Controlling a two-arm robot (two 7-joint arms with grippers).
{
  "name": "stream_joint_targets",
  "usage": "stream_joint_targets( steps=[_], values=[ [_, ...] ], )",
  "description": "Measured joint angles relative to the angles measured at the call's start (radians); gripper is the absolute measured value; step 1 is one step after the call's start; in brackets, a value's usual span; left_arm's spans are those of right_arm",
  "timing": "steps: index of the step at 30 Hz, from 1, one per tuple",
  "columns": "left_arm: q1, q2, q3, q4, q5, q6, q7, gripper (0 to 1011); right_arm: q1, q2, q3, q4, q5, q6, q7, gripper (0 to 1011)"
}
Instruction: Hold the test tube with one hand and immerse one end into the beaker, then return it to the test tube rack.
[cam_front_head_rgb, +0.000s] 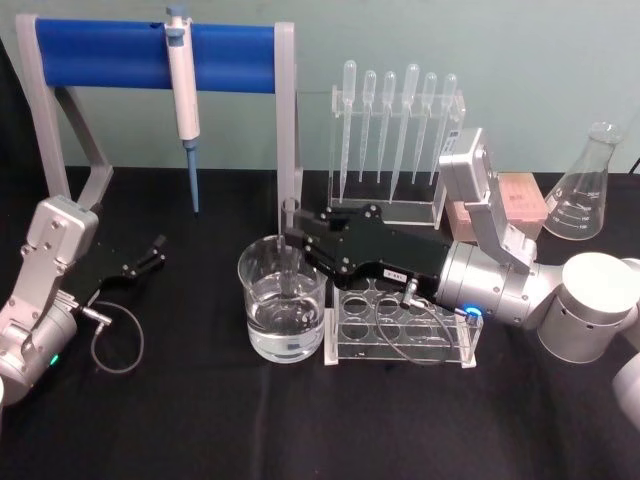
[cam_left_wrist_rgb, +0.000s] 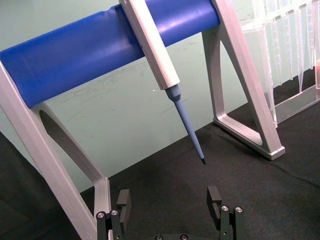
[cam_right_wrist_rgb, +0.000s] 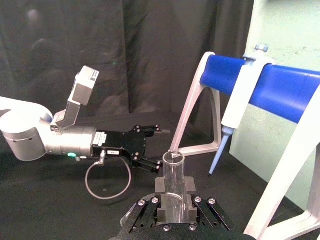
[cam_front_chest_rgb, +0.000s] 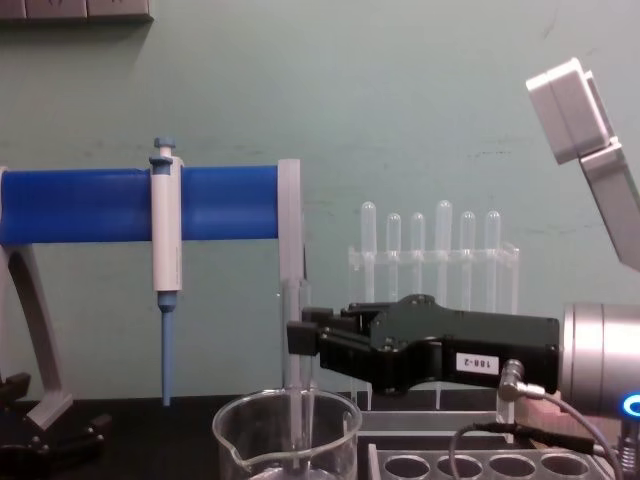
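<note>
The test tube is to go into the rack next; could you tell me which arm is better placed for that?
Right. The right gripper is shut on the test tube, upright in the beaker, with the rack just beside it. The left gripper waits open and empty far to the left.

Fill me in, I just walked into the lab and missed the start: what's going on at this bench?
The right hand holds the test tube upright, its lower end dipped inside the beaker of clear liquid. The test tube rack sits just beside the beaker, under that arm, its visible holes empty. The left hand hangs open and idle above the table, off to the left.
</note>
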Motion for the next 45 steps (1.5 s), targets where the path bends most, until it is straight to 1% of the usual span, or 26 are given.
stream_joint_targets(
  steps=[15, 45],
  values=[
    [0.0, 0.0, 0.0, 0.0, 0.0, 0.0, 0.0, 1000, -0.006, 0.008, -0.006, -0.007, -0.01, 0.016, 0.003, 226],
    [0.0, 0.0, 0.0, 0.0, 0.0, 0.0, 0.0, 1000, -0.005, 0.008, -0.006, -0.007, -0.008, 0.015, 0.001, 226]
  ],
)
